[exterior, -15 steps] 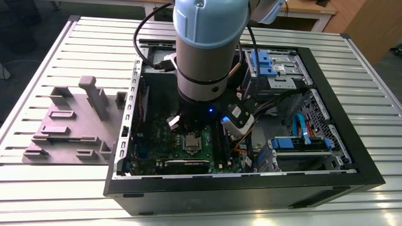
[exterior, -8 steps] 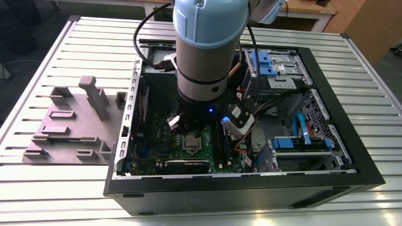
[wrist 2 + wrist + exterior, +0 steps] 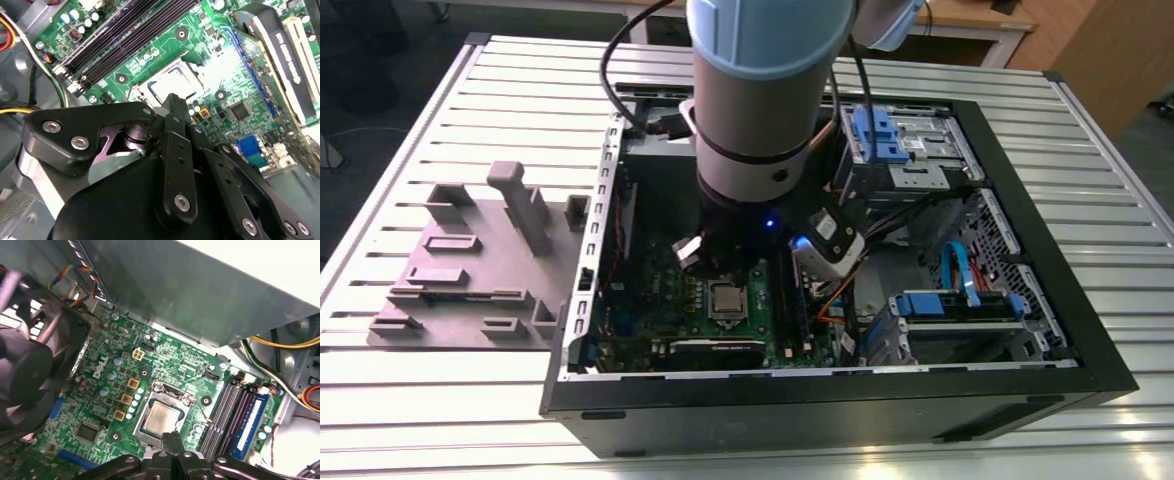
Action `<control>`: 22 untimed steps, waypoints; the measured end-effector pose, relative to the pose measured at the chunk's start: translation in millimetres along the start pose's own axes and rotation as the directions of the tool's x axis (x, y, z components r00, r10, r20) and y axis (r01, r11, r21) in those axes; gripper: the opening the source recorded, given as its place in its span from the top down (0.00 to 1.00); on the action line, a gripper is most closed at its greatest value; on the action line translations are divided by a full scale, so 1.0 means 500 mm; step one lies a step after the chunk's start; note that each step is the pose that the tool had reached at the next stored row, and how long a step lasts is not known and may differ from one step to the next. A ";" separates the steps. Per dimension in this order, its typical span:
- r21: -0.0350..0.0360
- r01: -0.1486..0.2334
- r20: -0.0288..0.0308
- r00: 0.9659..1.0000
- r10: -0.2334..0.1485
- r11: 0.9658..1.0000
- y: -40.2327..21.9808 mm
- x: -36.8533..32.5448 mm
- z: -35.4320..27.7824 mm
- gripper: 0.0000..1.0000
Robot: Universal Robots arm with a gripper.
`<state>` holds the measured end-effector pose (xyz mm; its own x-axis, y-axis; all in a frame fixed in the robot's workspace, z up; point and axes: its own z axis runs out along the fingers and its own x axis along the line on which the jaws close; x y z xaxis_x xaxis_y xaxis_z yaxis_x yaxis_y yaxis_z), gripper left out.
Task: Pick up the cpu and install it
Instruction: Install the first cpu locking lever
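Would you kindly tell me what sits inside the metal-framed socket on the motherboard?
The cpu lies inside the socket, silvery top showing. Whatever is beneath the chip is covered.

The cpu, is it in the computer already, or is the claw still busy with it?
It looks nearly done. The cpu lies flat inside the metal-framed socket on the green motherboard. The claw sits at the socket's edge with its fingers together, holding nothing. I can't tell if the socket is latched.

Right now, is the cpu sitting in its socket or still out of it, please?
In: the cpu lies flat inside the metal-framed socket on the green motherboard, with the gripper just above its edge.
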<state>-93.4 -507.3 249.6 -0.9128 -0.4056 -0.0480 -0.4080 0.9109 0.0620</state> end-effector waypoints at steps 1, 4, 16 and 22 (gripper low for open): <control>0.000 0.000 0.000 1.000 0.000 1.000 0.000 0.000 -0.006 0.90; 0.000 0.000 0.000 1.000 0.000 1.000 0.001 -0.001 -0.024 0.90; -0.035 0.002 0.018 1.000 -0.001 0.999 0.003 -0.002 -0.036 0.90; -0.093 0.003 0.046 0.999 0.001 0.996 0.003 -0.002 -0.036 0.90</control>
<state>-93.3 -506.9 267.7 -0.9115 -0.4006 -0.0934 -0.4107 0.8986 0.1543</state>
